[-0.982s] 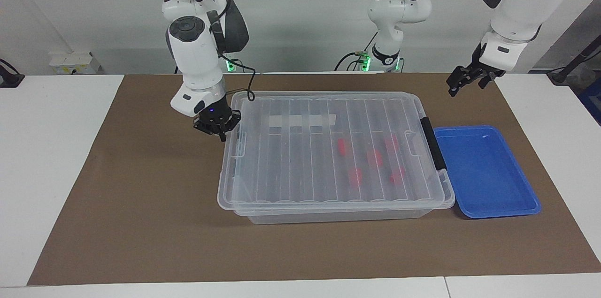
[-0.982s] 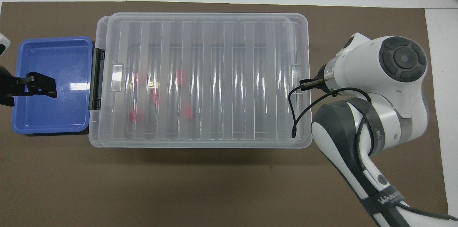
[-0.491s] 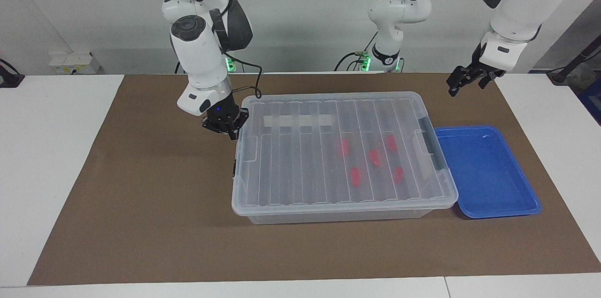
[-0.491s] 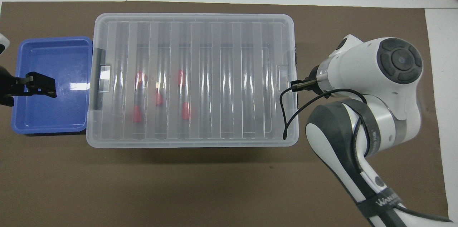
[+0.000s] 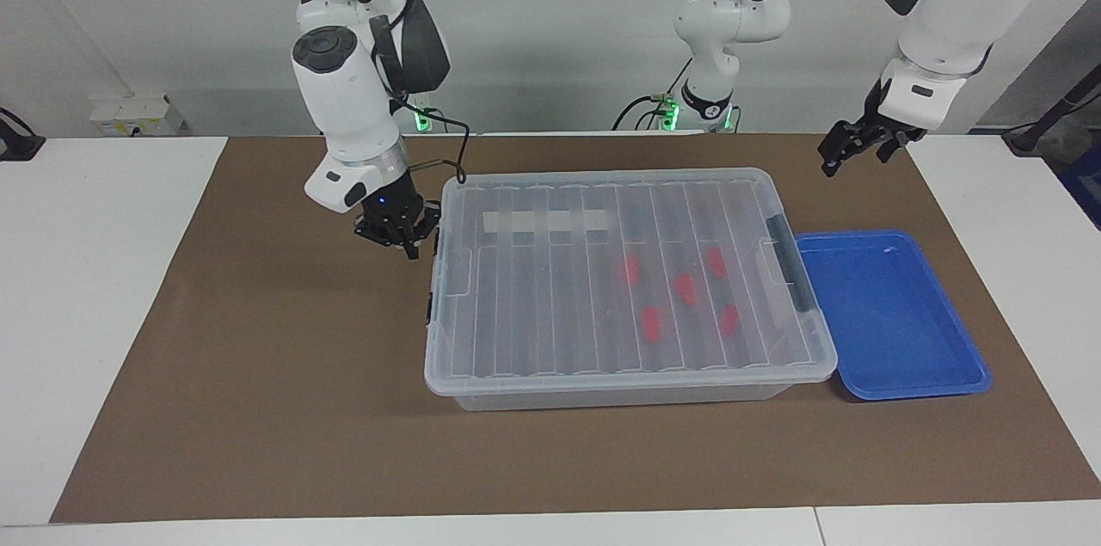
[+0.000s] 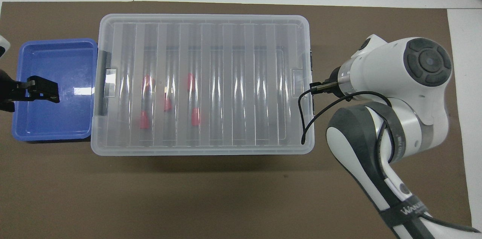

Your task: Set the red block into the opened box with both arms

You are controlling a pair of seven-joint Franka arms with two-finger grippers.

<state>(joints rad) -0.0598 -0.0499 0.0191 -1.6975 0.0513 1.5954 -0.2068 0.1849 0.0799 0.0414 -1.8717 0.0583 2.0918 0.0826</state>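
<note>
Right gripper (image 5: 404, 238): fingertips together, holding nothing; positioned just beside the box end toward the right arm's end of the table, close to the lid edge.
Left gripper (image 5: 847, 149): fingers apart, empty; arm waits, raised over the mat near the blue tray.
Box (image 5: 619, 391): clear bin on the brown mat (image 5: 258, 408); lid (image 5: 550, 288) lies flat across the rim, black handle (image 5: 784, 249) at the end beside the tray.
Blue tray (image 5: 963, 374): empty, touching or just beside the box end; contact cannot be confirmed.
Red blocks (image 5: 652, 322): five visible through the lid, inside the box, grouped toward the left arm's end.
Task state: blocks judged already in the box, lid on.
Risk 1: right gripper may catch the lid edge and shift the lid.
Risk 2: dangling cable (image 6: 305, 118) overlaps the lid corner and may snag it.
</note>
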